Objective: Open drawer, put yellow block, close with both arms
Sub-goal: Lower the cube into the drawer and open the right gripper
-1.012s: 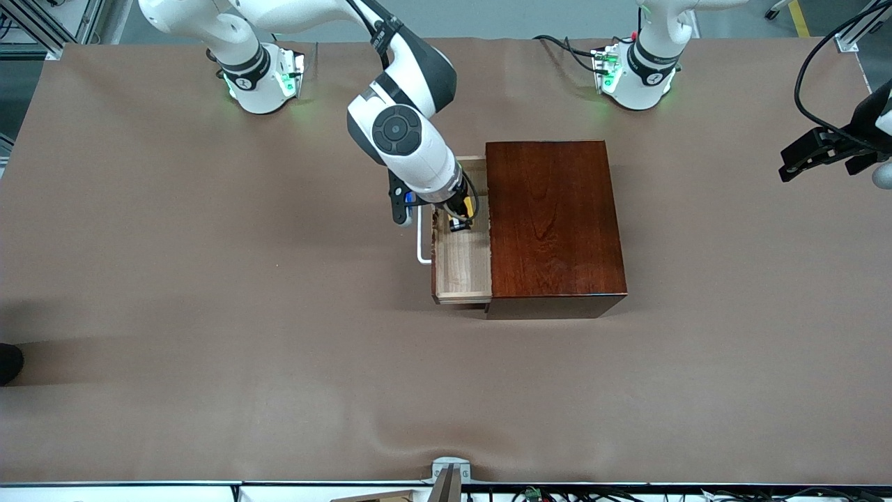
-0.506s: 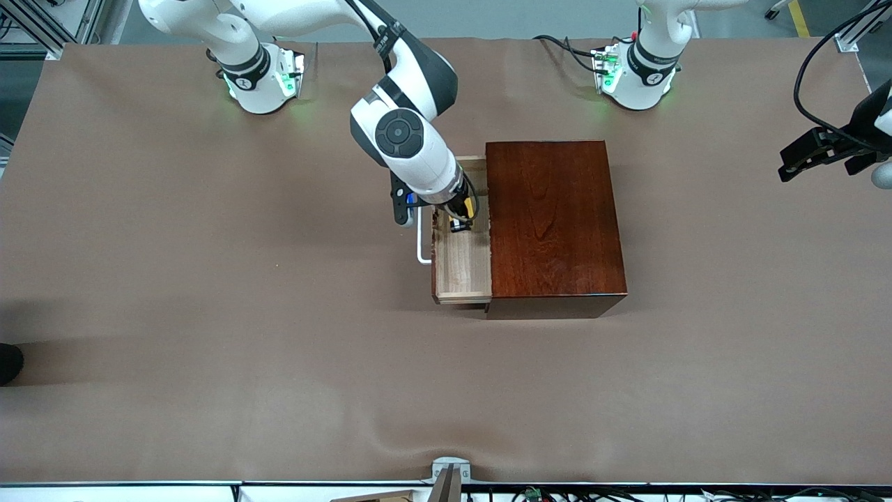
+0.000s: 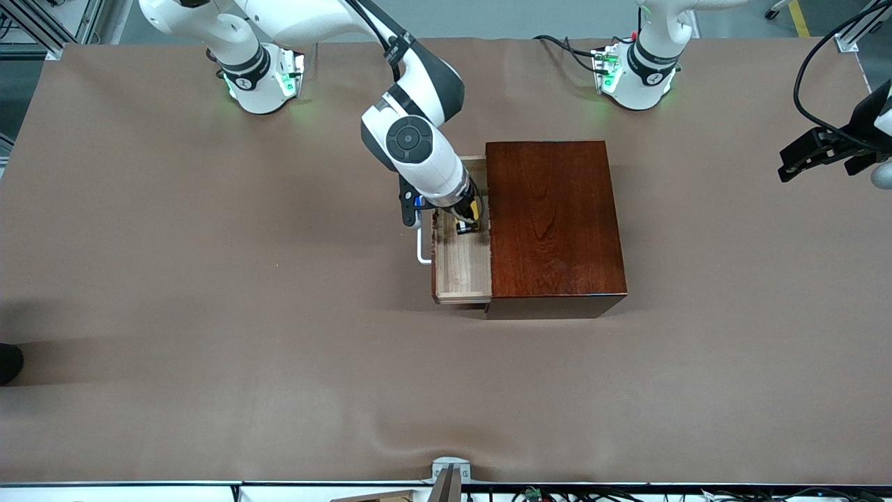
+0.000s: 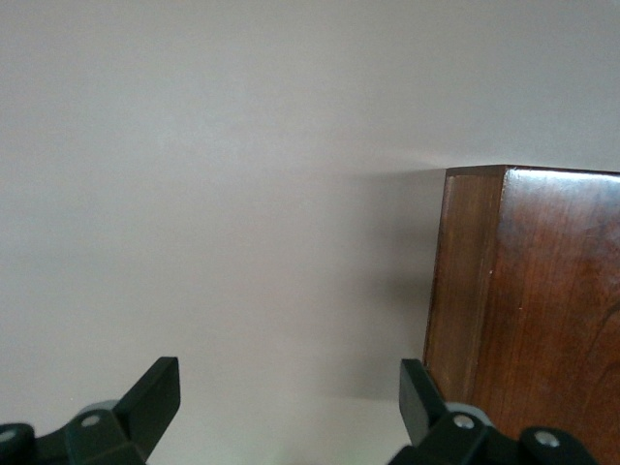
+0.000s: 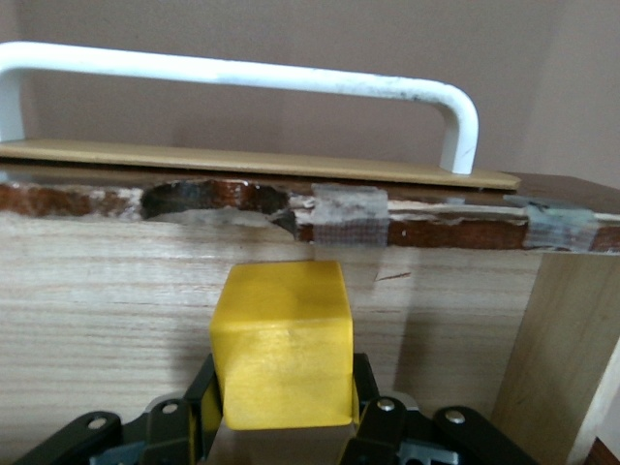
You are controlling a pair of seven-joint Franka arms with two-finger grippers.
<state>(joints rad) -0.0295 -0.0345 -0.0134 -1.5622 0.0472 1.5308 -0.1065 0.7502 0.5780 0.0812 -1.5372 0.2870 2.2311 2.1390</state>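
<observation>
The drawer [image 3: 461,261] of pale wood is pulled out of the mahogany box [image 3: 554,223] toward the right arm's end of the table; its white handle [image 3: 421,249] shows beside it. My right gripper [image 3: 465,224] is down in the open drawer, shut on the yellow block [image 3: 472,209]. In the right wrist view the block [image 5: 282,341] sits between the black fingers [image 5: 366,387], facing the drawer's front wall [image 5: 291,291] and handle [image 5: 242,73]. My left gripper [image 3: 812,157] waits in the air at the left arm's end of the table, open and empty [image 4: 289,397].
The box's corner [image 4: 523,310] shows in the left wrist view. Brown cloth [image 3: 209,314] covers the table. A black cable [image 3: 812,63] hangs by the left gripper. A metal bracket [image 3: 449,474] sits at the table's near edge.
My right arm has shifted slightly toward the box, carrying the yellow block a little deeper over the drawer. The left arm has not moved.
</observation>
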